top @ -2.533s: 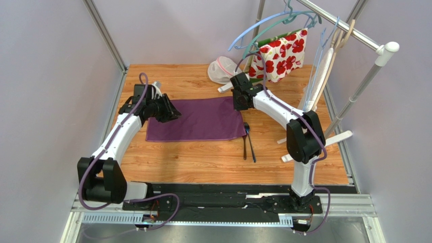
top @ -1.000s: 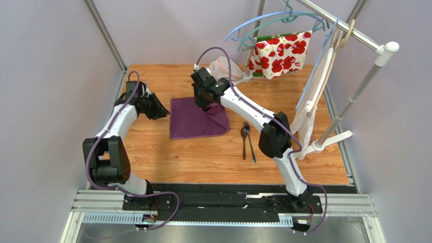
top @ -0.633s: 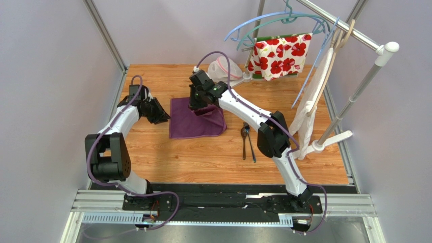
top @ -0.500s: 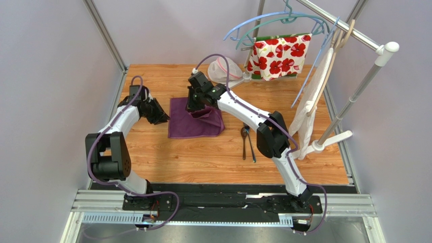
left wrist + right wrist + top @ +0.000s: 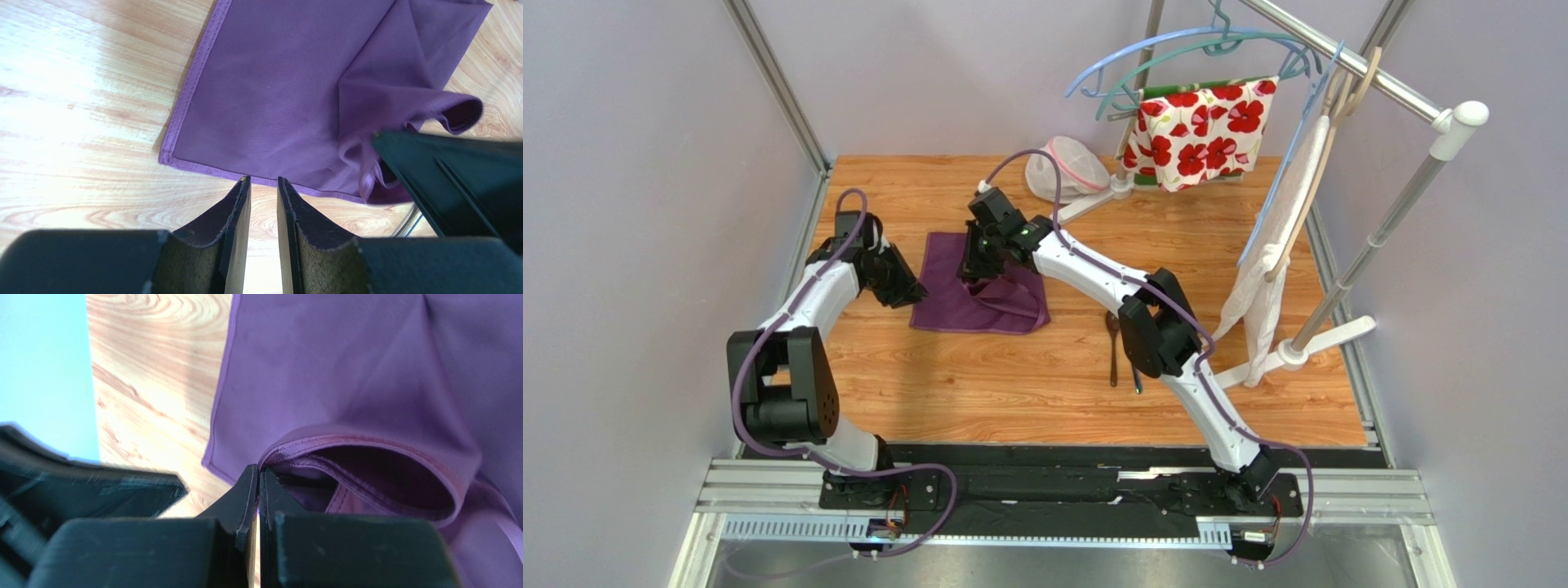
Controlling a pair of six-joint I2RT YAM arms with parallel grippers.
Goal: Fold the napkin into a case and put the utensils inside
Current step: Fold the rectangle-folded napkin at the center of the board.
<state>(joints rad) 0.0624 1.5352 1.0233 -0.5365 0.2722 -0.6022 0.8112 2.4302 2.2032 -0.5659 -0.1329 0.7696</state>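
Note:
The dark purple napkin (image 5: 995, 304) lies on the wooden table, its right part lifted and doubled over to the left. My right gripper (image 5: 979, 265) is shut on the napkin's hem (image 5: 307, 443), which loops up from the flat cloth (image 5: 344, 367). My left gripper (image 5: 907, 292) sits low at the napkin's left edge (image 5: 202, 79). Its fingers (image 5: 236, 202) stand a little apart, with only bare wood between them. The utensils (image 5: 1112, 347) lie side by side to the right of the napkin, partly hidden by the right arm's elbow.
A white mesh pouch (image 5: 1064, 167) lies at the back of the table. A flowered cloth (image 5: 1198, 123) and plastic hangers (image 5: 1161, 61) hang from a rail at the back right. A white garment (image 5: 1266, 276) hangs beside the rack pole (image 5: 1382, 233).
My right gripper has carried the napkin's right edge up and leftwards, doubling the cloth and dragging it left. The left gripper has stayed at the left edge.

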